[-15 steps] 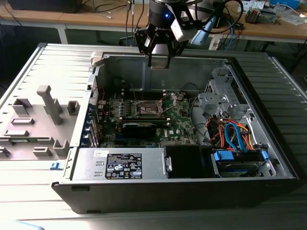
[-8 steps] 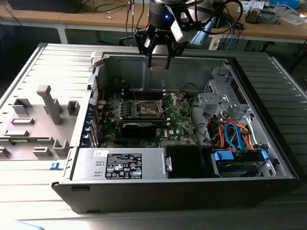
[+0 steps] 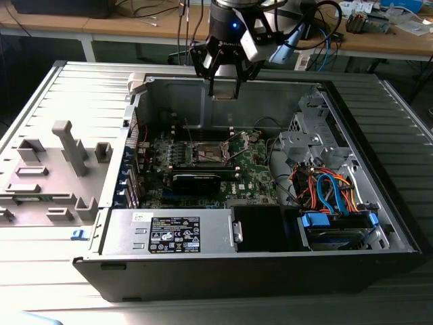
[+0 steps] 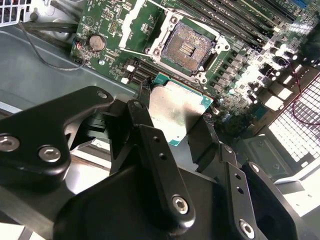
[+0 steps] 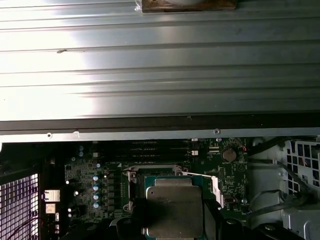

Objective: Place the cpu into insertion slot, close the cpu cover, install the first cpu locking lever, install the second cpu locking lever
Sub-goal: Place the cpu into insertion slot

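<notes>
End effector [image 4: 172,122]: black fingers [image 4: 150,145] clenched on two opposite edges of the cpu [image 4: 179,107]; in the exterior view it hangs over the far wall of the computer case [image 3: 203,264], at 12 o'clock from the insertion slot [image 3: 208,152].
Cpu: flat in the grasp, dull silver top showing in both wrist views, held in the air and apart from the slot.
Insertion slot: dark contact field bare; cpu cover [image 4: 127,25] swung open beside it.
Motherboard [image 3: 254,172]: green, lying on the case floor around the slot.
Power supply [image 3: 176,233]: grey box at 6 o'clock from the slot, exterior view.
Cables [image 3: 328,189]: orange and blue bundle at 4 o'clock.
Grey fixture [image 3: 64,169]: on the ribbed tabletop [image 3: 399,135] at 9 o'clock, outside the case.
</notes>
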`<state>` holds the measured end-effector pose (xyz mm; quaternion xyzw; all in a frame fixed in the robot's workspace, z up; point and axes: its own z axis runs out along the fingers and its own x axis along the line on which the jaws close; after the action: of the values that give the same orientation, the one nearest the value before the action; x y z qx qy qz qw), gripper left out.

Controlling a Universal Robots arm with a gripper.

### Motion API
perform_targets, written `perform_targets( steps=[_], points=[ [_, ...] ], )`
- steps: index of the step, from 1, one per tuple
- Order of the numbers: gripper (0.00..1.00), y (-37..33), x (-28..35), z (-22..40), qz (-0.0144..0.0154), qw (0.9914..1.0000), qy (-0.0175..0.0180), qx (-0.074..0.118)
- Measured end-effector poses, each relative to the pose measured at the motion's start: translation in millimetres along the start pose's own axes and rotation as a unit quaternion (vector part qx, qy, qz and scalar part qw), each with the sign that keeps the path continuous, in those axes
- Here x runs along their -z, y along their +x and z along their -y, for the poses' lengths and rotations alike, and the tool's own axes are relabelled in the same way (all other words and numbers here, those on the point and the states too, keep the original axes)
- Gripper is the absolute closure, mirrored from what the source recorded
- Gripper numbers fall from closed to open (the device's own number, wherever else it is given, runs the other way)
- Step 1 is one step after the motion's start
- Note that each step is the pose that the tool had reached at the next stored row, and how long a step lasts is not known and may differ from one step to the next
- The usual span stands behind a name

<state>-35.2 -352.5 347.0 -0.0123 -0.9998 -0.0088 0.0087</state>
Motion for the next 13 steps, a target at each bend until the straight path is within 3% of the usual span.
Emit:
perform_targets(
  steps=[13],
  points=[
    [0.45, -0.1, -3.1, 0.0, 0.0, 1.0, 0.0, 0.0]
  ],
)
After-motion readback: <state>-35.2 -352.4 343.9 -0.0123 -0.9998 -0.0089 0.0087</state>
